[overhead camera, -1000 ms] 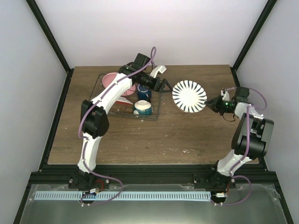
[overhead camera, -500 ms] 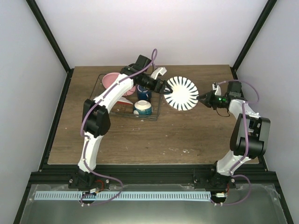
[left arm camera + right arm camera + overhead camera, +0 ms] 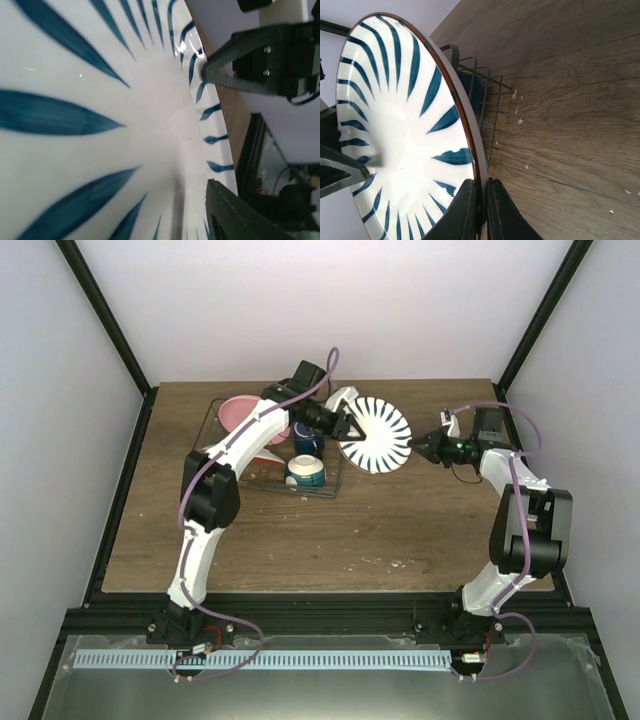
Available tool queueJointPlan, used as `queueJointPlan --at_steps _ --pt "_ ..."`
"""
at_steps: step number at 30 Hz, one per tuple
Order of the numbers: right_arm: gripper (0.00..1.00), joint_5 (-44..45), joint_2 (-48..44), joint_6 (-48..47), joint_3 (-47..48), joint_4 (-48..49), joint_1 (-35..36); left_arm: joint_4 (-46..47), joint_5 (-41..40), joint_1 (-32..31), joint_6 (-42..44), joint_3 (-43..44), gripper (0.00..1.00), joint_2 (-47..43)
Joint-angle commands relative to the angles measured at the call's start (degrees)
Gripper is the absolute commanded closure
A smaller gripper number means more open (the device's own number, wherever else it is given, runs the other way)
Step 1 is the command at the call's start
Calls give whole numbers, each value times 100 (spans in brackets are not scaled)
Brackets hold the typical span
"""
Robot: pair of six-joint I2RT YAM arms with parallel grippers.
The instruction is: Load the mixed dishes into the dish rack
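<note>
The white plate with dark radial stripes hangs tilted on edge just right of the dish rack. My right gripper is shut on its right rim; in the right wrist view the fingers pinch the brown-edged rim of the plate. My left gripper straddles the plate's left rim. The plate's face fills the left wrist view, with one dark finger over it and the other in sight at the bottom right. A pink plate, a dark blue mug and a small bowl sit in the rack.
The rack's wire wall stands right behind the plate's lower edge. Bare wooden table lies to the right and in front, with crumbs scattered on it. Black frame posts stand at the back corners.
My right gripper carried the striped plate left toward the rack. The plate's left rim has come between my left gripper's jaws, which have narrowed.
</note>
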Motion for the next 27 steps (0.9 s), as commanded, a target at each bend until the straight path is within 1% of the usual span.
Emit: queueJointPlan --at_steps 1,5,9,10,14,16,19,27 --pt "99 -606 -56 145 357 346 72 147 201 5 15 157 60 72" --pt "99 -548 -9 58 345 284 74 146 204 -2 22 152 82 57" --pt "99 -436 74 -105 314 171 83 162 152 -2 27 131 98 20" --pt "99 -413 97 -145 295 146 83 168 135 1 28 129 100 8" --pt "98 -392 206 -225 181 193 91 256 143 -3 1 96 100 -71" --pt "95 -414 262 -272 156 227 105 303 146 -4 -15 83 100 -125" --pt "86 -444 309 -295 118 318 107 311 63 9 43 91 100 -217" --pt "52 -641 496 -484 230 222 109 257 -124 186 176 93 100 -629"
